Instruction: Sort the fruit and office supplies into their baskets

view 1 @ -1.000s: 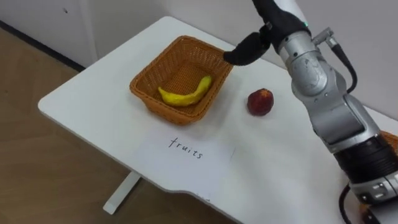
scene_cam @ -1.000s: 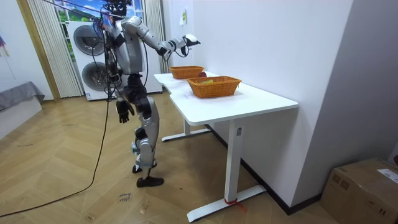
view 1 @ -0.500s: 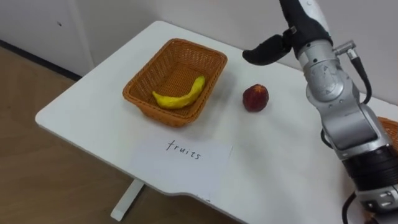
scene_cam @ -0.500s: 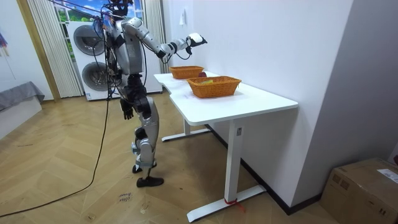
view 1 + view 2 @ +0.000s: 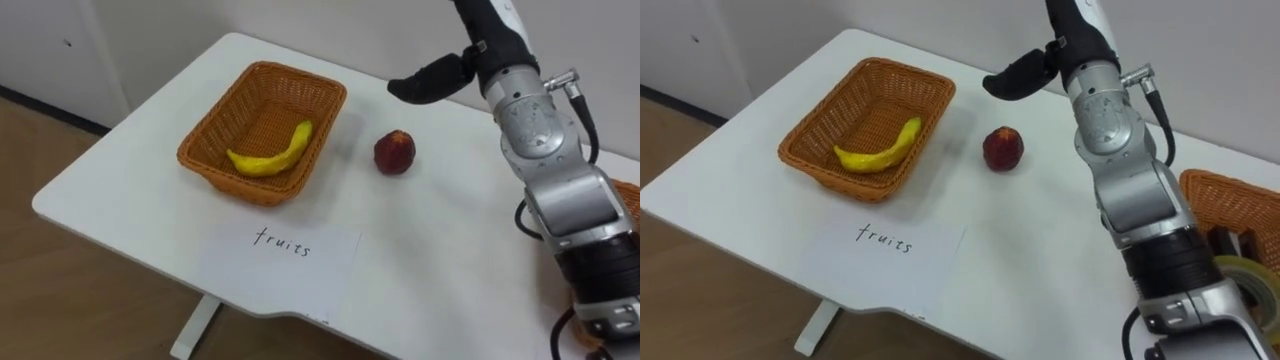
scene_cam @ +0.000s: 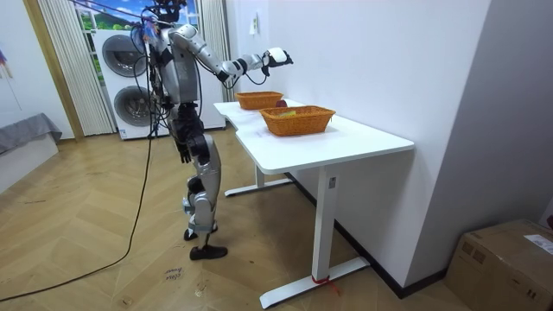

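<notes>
Right eye view shows red fruit [image 5: 1003, 149] beside basket [image 5: 825, 172], label [image 5: 885, 244] near.

Right arm reaches forward, right hand [image 5: 440, 75] with fingers [image 5: 405, 86] straight.

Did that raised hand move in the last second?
Yes. The right hand left the basket's far corner and is now to its right, beyond the red fruit.

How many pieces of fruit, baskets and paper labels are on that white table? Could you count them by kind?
Fruit: 2 (curved yellow banana, round red fruit)
Woven wicker baskets: 2 (one holding the banana, one at the table's right end)
White handwritten paper label: 1
Total: 5
</notes>
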Available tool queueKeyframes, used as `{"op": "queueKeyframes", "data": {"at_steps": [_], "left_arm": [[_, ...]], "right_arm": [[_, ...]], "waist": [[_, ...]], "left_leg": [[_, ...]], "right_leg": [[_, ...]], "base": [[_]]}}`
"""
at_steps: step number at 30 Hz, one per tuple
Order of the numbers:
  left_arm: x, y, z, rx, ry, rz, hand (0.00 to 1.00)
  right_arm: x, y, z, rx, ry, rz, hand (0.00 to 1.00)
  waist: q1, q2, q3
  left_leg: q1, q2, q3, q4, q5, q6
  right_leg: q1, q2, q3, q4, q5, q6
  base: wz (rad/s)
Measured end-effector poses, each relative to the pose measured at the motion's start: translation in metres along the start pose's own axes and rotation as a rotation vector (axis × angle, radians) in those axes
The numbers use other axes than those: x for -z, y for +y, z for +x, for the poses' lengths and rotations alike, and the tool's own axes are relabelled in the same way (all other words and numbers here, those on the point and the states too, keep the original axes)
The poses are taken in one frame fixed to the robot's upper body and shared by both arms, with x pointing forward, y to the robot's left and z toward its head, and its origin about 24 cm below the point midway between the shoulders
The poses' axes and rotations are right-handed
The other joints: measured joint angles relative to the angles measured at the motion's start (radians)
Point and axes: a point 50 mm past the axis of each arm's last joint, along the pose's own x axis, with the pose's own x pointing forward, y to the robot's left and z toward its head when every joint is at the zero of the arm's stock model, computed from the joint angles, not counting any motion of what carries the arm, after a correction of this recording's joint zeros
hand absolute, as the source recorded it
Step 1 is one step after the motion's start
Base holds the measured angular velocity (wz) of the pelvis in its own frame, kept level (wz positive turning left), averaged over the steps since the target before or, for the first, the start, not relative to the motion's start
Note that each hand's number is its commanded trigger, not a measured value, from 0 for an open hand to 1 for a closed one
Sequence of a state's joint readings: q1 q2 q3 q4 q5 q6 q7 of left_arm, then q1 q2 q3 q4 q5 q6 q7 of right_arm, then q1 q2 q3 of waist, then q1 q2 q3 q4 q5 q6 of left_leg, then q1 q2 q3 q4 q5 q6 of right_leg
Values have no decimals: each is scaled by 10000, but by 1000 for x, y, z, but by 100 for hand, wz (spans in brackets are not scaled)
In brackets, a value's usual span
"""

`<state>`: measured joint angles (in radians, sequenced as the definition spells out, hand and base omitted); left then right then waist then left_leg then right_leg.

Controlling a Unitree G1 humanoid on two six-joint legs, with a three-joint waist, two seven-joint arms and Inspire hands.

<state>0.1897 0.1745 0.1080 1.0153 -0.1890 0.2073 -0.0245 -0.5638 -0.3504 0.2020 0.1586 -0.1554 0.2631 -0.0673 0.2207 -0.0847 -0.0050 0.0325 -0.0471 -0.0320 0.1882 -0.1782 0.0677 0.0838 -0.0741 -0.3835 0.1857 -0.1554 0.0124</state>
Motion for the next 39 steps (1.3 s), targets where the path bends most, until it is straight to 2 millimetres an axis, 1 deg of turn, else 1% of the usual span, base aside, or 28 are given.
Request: {"op": "queueKeyframes", "data": {"at_steps": [3, 11, 13, 20, 26, 28, 31, 32, 34, 36, 39], "left_arm": [[0, -2, 0, 77, 45, -44, 0], [2, -2, 0, 140, 69, -436, 0], [2, -2, 0, 151, 71, -437, 0], [3, -2, 0, 166, 103, -432, 0], [11, 0, -1, 149, 269, -448, 0], [14, 1, -1, 118, 350, -462, 0], [16, 2, -1, 59, 360, -633, 0], [16, 2, -2, 31, 339, -706, 0], [17, 3, -2, -18, 333, -798, 0], [18, 3, -2, -18, 343, -797, 0], [17, 3, -2, -37, 330, -811, 0]], "right_arm": [[0, 0, 0, -3, 1, 3, 0], [0, 0, 0, -48, 2, 56, 0], [0, 0, 0, -100, 18, 203, 0], [1, -1, 0, -268, 30, 246, 0], [1, -2, 0, -524, 68, 474, 0], [5, -1, -1, -631, 179, 615, 0], [19, 6, -9, -838, 640, 829, 0], [25, 8, -11, -898, 857, 839, 0], [35, 10, -12, -970, 1274, 828, 0], [39, 11, -13, -990, 1418, 834, 0], [42, 12, -13, -1050, 1564, 1096, 0]], "waist": [[-10, 40, 0], [-33, 44, 3], [-31, 71, 22], [-52, 82, 33], [-67, 58, 45], [-73, 55, 48], [-47, 21, 73], [-46, 12, 96], [-51, -27, 98], [-75, -24, 105], [-86, -46, 85]], "left_leg": [[53, 0, 2, -23, 0, 1], [48, -6, -14, -12, -1, 2], [52, -7, -14, -7, -1, 2], [63, -8, -14, -5, -1, 2], [32, -9, -21, -11, -3, 1], [37, -9, -27, -17, -2, 1], [46, -4, -25, -33, -2, 1], [32, -3, -25, -29, -2, 1], [-47, -4, -23, -7, -2, 1], [-79, -3, -15, -9, -1, -1], [-214, 4, -10, -6, 8, -11]], "right_leg": [[25, -1, 1, 2, -8, 11], [25, -9, -7, 9, -10, 15], [36, -11, -5, 14, -10, 15], [51, -8, -11, 12, -10, 14], [36, 1, -13, 2, -10, 14], [41, 4, -10, -5, -10, 14], [44, 11, 2, -8, -10, 14], [33, 14, 19, -15, -10, 14], [-23, 18, 50, -15, -9, 14], [-67, 30, 110, -13, -9, 13], [-204, 36, 106, -4, -8, 11]], "base": [[0], [0], [0], [0], [0], [0], [0], [0], [0], [-2], [0]]}}
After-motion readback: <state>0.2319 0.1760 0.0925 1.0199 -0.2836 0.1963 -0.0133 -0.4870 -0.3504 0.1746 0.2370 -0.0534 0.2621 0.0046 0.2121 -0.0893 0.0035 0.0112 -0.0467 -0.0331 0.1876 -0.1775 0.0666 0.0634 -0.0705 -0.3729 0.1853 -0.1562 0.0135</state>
